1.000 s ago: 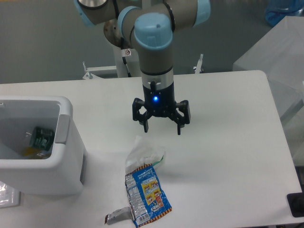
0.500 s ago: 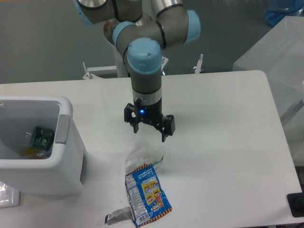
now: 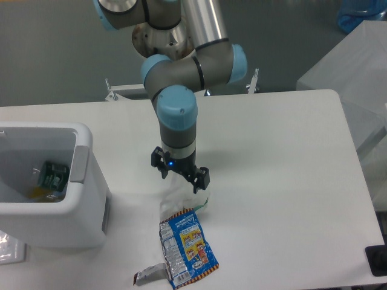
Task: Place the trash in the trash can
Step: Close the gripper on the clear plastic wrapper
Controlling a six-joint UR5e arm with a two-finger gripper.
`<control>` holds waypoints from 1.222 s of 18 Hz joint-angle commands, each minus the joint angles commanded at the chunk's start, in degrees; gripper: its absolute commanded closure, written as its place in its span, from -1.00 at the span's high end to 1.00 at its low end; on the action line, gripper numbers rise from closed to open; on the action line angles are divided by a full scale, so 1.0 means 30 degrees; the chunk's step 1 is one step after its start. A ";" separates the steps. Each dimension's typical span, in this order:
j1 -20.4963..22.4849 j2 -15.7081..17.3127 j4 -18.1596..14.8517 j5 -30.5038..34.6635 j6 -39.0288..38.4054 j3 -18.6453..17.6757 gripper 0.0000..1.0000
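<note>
The gripper (image 3: 179,177), its fingers spread and holding nothing, hangs directly over the crumpled clear wrapper (image 3: 180,198) on the desk (image 3: 284,181), and the trash can (image 3: 51,187) stands far at its 9 o'clock.

Near the middle of the frame the gripper (image 3: 179,179) hangs with its two fingers spread apart, straddling the top of the crumpled clear wrapper (image 3: 181,198), whose green strip shows at its right edge. Directly below it, toward the bottom centre, the blue snack packet (image 3: 187,247) lies flat on the white table (image 3: 284,181), with the small silver wrapper (image 3: 147,275) touching its lower left corner. At the left edge stands the white trash can (image 3: 81,181), and a dark green packet (image 3: 52,174) lies inside it against the grey wall.
</note>
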 joint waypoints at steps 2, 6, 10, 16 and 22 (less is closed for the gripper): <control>0.0000 -0.0030 0.0001 0.0001 0.0000 0.0088 0.78; -0.0001 0.0057 0.0030 0.0001 -0.0117 0.0088 -0.25; -0.0030 0.0262 0.0001 -0.0028 -0.0146 0.0146 -0.79; 0.0028 0.0789 0.0030 -0.0523 -0.0147 0.0469 -0.80; 0.0526 0.1902 -0.0233 -0.2867 0.0029 0.0791 -0.80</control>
